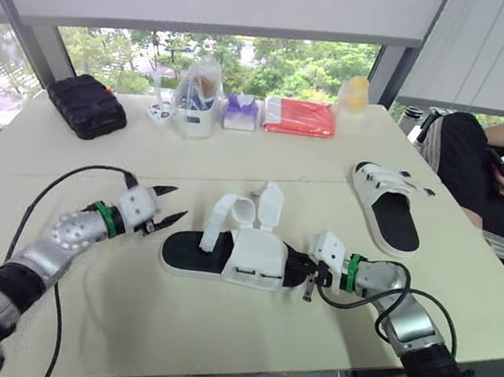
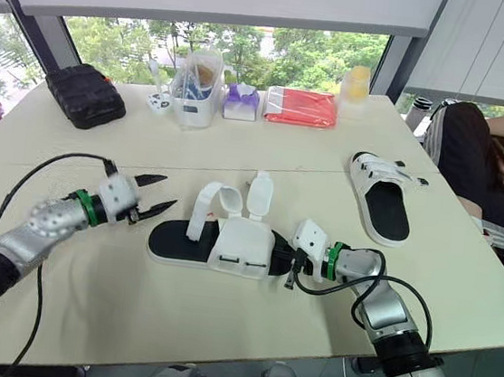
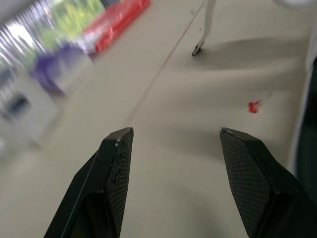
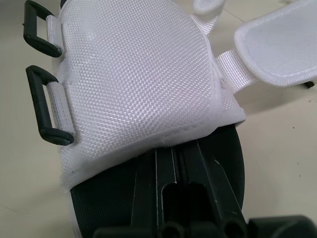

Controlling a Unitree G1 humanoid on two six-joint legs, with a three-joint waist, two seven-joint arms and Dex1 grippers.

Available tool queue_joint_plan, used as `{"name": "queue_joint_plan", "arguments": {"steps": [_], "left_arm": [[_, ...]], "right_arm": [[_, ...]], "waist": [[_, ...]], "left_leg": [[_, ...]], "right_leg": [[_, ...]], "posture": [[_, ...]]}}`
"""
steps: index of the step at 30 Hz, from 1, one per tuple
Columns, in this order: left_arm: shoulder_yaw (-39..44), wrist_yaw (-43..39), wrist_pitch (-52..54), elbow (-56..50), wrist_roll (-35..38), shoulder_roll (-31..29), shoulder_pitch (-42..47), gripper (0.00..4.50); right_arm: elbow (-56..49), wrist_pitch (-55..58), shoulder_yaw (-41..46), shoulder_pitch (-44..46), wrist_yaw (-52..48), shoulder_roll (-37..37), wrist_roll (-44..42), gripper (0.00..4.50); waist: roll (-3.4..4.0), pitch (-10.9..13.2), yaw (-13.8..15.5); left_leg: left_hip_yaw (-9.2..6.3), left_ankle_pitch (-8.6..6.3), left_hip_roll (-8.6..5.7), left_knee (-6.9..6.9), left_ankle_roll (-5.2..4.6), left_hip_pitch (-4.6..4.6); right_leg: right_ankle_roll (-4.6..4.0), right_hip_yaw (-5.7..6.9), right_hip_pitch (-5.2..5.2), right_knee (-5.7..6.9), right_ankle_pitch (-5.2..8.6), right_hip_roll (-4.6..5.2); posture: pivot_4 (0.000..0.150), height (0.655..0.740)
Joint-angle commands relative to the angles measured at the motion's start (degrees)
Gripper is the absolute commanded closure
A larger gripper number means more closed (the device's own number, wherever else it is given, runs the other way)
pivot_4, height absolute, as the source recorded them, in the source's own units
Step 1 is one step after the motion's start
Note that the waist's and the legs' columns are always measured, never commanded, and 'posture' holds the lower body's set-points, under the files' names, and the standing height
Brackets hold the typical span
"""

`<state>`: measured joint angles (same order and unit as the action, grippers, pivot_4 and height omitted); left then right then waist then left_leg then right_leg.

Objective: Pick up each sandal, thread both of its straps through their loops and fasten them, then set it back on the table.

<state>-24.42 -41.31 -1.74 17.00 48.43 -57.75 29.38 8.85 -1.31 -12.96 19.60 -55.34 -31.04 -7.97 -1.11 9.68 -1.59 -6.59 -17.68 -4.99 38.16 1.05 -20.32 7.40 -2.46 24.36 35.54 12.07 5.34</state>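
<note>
1. Right gripper (image 1: 312,285): nearest item, at the right-hand end of the near sandal, touching or just over its sole. Whether it has a hold cannot be told.

2. Near sandal (image 1: 245,253): lies on the table (image 1: 237,160), mid-front. Its long axis runs across the robot from left to right. The black sole lies flat and the white upper sits toward the right end. Two straps (image 1: 268,206) stand up free on the far side, unthreaded.

3. Loops (image 4: 47,106): two black rectangles on the upper's near edge, both empty. The right wrist view shows them plainly, and the head views barely resolve them.

4. Left gripper (image 1: 170,206): half open and holding nothing, with its tips aimed at the sandal's left end and just short of it. Judgement: the straps lie beyond and to its right, so reaching them means crossing over the sole. The left wrist view confirms bare table between its fingers (image 3: 116,168).

5. Far sandal (image 1: 387,204): far right and well apart from both arms, with its long axis running near to far. Its straps appear closed.

6. Back edge: black pouch (image 1: 86,104) and red packet (image 1: 298,116). A person (image 1: 499,176) is seated at right.
</note>
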Motion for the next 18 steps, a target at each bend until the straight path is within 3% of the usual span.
{"name": "queue_joint_plan", "arguments": {"steps": [1, 7, 18], "left_arm": [[10.9, -8.6, 25.5, -8.3, 18.7, -1.5, 0.8, 1.67], [13.5, -18.6, 34.6, -13.3, 11.3, 0.4, -0.5, 1.67], [10.5, -29.6, 31.0, -7.8, -9.9, 10.5, 3.4, 1.67]], "right_arm": [[3.2, 1.2, -1.2, -0.7, 0.1, 0.2, 2.3, 4.5], [4.2, 0.8, -1.7, 0.3, -0.3, 0.7, 2.7, 4.5], [4.5, 0.5, -2.4, 1.4, 0.0, 1.2, 3.1, 4.5]], "waist": [[0.05, 0.0, 0.0], [0.06, 0.0, -0.6], [0.03, -0.1, -0.6]], "left_leg": [[0.01, 0.0, -0.01, 0.0, 0.0, 0.06], [0.03, 0.01, -0.02, -0.02, 0.03, 0.14], [0.02, 0.05, 0.0, -0.03, 0.1, 0.11]], "right_leg": [[0.0, 0.0, -0.06, 0.0, 0.01, -0.01], [-0.02, -0.01, -0.17, -0.05, 0.02, -0.11], [-0.1, -0.02, -0.14, -0.12, 0.01, -0.17]], "posture": [[0.15, 0.74], [0.15, 0.74], [0.15, 0.74]]}}
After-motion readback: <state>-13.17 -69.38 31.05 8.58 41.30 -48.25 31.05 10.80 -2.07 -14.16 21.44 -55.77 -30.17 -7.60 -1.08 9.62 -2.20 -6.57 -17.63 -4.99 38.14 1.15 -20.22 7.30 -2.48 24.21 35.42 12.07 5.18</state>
